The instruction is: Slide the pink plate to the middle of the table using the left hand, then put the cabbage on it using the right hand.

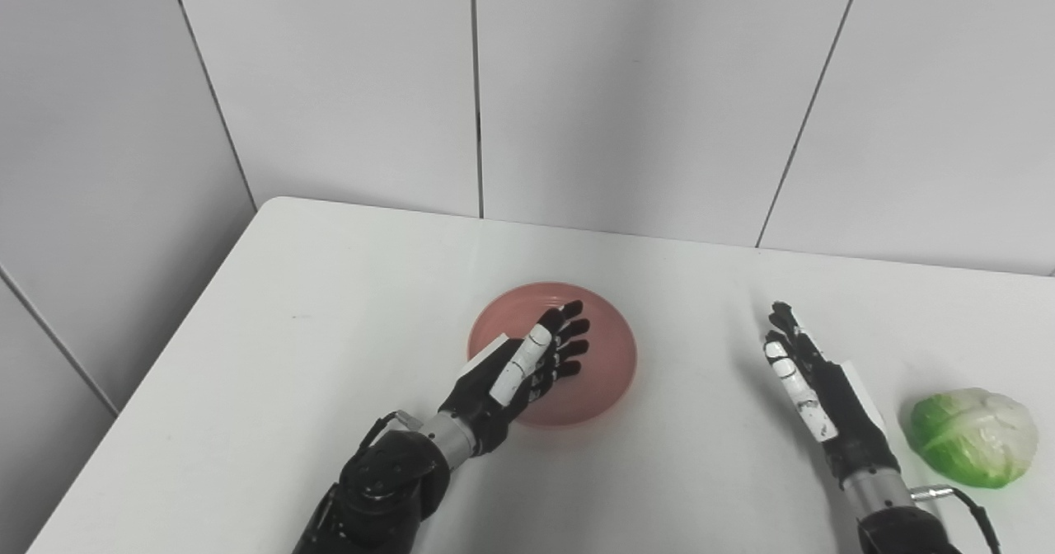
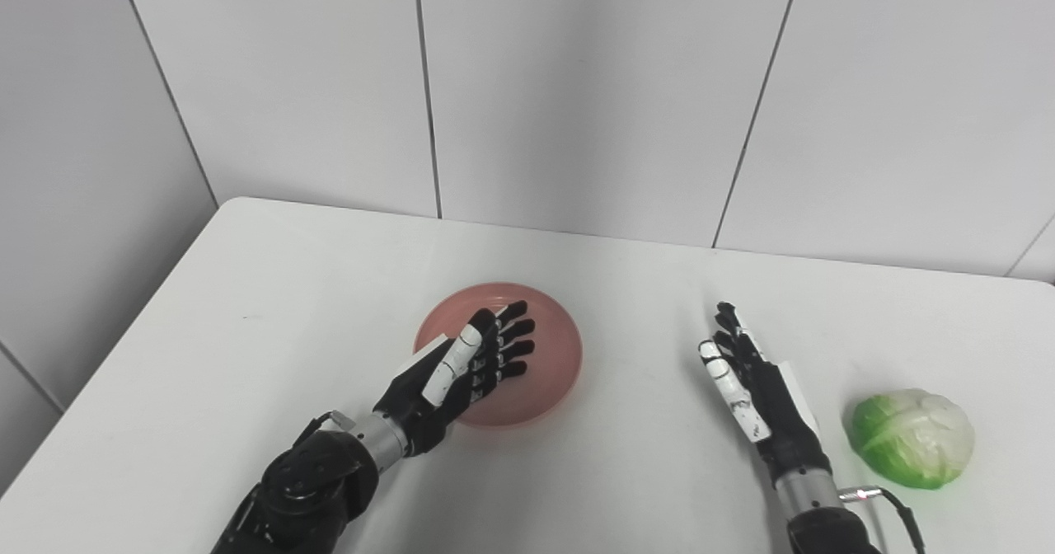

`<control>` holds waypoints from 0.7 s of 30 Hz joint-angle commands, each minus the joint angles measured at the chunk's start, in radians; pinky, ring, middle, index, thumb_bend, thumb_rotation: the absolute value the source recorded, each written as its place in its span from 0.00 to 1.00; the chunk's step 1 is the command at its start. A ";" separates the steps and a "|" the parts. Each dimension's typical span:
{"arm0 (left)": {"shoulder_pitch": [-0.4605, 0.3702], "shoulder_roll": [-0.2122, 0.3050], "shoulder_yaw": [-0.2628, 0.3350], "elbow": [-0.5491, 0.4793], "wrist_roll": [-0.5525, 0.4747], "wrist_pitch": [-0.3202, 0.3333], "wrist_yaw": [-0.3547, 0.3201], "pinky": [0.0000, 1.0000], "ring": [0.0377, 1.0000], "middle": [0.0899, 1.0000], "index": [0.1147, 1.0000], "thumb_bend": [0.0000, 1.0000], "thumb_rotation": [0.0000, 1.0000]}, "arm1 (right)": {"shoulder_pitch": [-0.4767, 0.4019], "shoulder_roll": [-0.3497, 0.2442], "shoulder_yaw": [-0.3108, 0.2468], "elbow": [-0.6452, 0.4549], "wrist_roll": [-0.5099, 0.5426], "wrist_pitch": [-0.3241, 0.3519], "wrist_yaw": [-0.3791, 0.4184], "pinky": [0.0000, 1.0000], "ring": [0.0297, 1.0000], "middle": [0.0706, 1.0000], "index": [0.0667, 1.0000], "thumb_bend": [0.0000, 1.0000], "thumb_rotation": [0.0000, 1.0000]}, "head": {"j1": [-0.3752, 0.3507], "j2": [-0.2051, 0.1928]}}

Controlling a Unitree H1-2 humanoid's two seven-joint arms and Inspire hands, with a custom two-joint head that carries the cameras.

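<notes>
With the left hand (image 1: 536,364) lying open in the pink plate (image 1: 606,373) and the right hand (image 1: 812,389) open beside the cabbage (image 1: 972,436), a careless push could tip the plate.

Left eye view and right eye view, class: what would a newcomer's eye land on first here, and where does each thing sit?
First, the round pink plate near the middle of the white table, with the black-and-white left hand over it, fingers spread. Next, the glossy green-and-white cabbage at the table's right side. The open right hand is beside the cabbage, apart from it.
</notes>
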State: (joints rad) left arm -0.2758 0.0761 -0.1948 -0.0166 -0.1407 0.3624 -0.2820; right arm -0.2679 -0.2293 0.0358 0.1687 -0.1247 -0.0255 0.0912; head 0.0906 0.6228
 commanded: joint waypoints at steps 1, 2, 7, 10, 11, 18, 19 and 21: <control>0.002 -0.014 -0.003 -0.025 -0.008 -0.037 -0.015 0.98 0.99 1.00 1.00 0.84 1.00 | -0.004 0.007 0.013 0.010 -0.012 -0.016 -0.002 0.86 0.90 0.93 0.94 0.76 1.00 | 0.001 -0.001; 0.005 -0.015 -0.005 -0.030 -0.012 -0.039 -0.020 0.98 0.99 1.00 1.00 0.84 1.00 | -0.005 0.008 0.014 0.016 -0.016 -0.022 -0.007 0.86 0.90 0.93 0.94 0.77 1.00 | -0.006 -0.001; 0.014 -0.013 -0.021 -0.048 -0.005 -0.039 -0.040 0.98 0.99 1.00 1.00 0.81 1.00 | -0.005 0.008 0.027 0.016 -0.041 -0.024 -0.025 0.85 0.89 0.92 0.93 0.75 1.00 | -0.020 0.000; 0.018 -0.010 -0.033 -0.060 0.007 -0.029 -0.047 0.99 0.99 1.00 1.00 0.82 1.00 | -0.005 0.014 0.025 0.015 -0.029 -0.013 -0.023 0.86 0.90 0.93 0.94 0.74 1.00 | -0.035 0.003; 0.019 -0.010 -0.035 -0.063 0.007 -0.027 -0.049 1.00 0.99 0.99 1.00 0.82 1.00 | -0.005 0.016 0.026 0.016 -0.030 -0.014 -0.025 0.85 0.89 0.93 0.94 0.74 1.00 | -0.035 0.003; 0.031 -0.009 -0.067 -0.085 0.042 0.004 -0.040 0.98 0.97 0.97 0.98 0.84 1.00 | -0.007 0.019 0.034 0.013 -0.055 0.005 -0.036 0.84 0.89 0.92 0.94 0.79 1.00 | -0.065 0.009; 0.031 -0.006 -0.077 -0.084 0.055 0.000 -0.039 0.96 0.96 0.97 0.98 0.84 1.00 | -0.007 0.021 0.035 0.014 -0.059 0.004 -0.039 0.84 0.88 0.92 0.94 0.79 1.00 | -0.070 0.009; 0.029 -0.003 -0.086 -0.078 0.063 -0.007 -0.048 0.96 0.96 0.97 0.98 0.84 1.00 | -0.009 0.023 0.036 0.018 -0.061 0.002 -0.042 0.84 0.88 0.92 0.93 0.80 1.00 | -0.074 0.010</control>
State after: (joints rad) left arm -0.2338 0.0675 -0.2737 -0.0791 -0.0878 0.3732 -0.3235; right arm -0.2701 -0.2160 0.0591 0.1843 -0.1761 -0.0404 0.0353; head 0.0169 0.6335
